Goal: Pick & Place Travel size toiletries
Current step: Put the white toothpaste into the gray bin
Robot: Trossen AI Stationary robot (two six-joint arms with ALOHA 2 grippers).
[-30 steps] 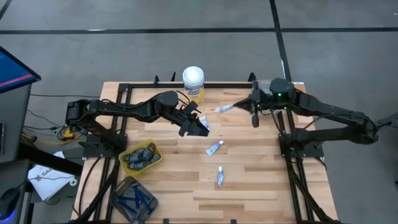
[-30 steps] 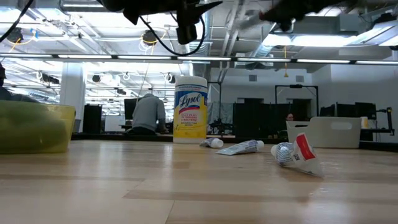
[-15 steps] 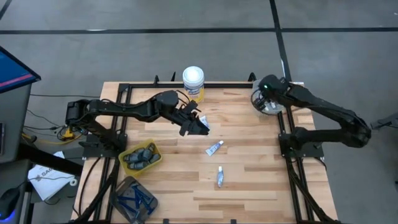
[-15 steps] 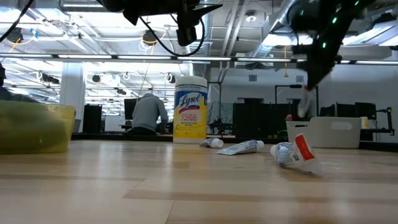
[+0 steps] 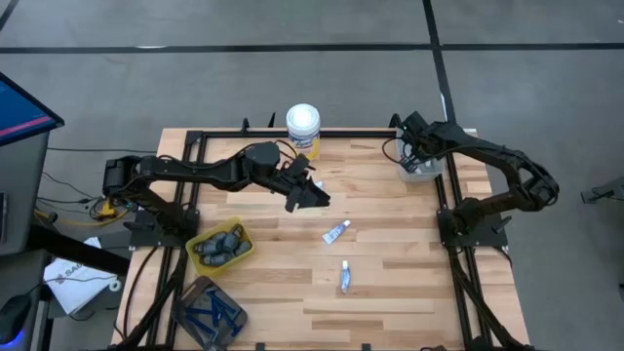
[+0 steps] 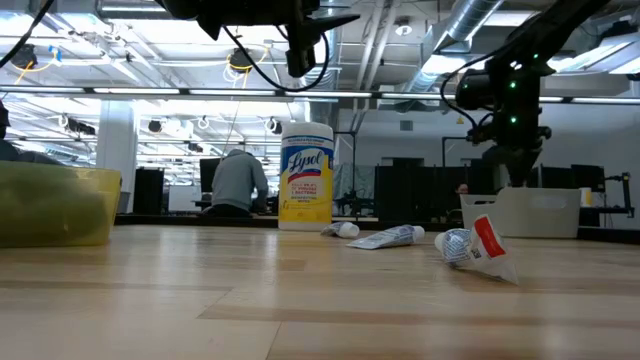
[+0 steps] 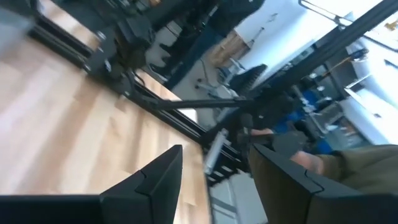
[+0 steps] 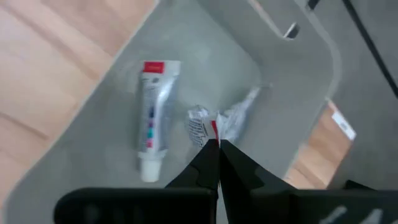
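Observation:
My right gripper [image 8: 216, 144] points down over a grey bin [image 8: 205, 68] at the table's far right corner [image 5: 427, 174] and is shut on a white tube [image 8: 233, 115] with a red mark. Another tube [image 8: 152, 118] lies flat in the bin. Three more white tubes [image 5: 336, 231] [image 5: 344, 277] lie on the wooden table's middle. My left gripper [image 5: 314, 195] hangs open above the table's centre, nothing between its fingers [image 7: 155, 180]. My right gripper pinches the tube's crumpled end [image 8: 208, 124] between its two fingertips, coming from above and pointing down. The tube hangs below the fingers over the bin's floor; whether its lower end touches the floor I cannot tell.
A tall white canister [image 5: 303, 127] stands at the far edge. A yellow bowl [image 5: 221, 246] of dark grey sticks and a dark tray [image 5: 210, 310] of blue sticks sit near left. In the low view a person [image 6: 238, 182] shows far behind the table.
My right gripper has swung from the table's far middle toward the far right corner and sunk, tipping from about level to pointing down. It stays shut on the tube, which now hangs over the bin.

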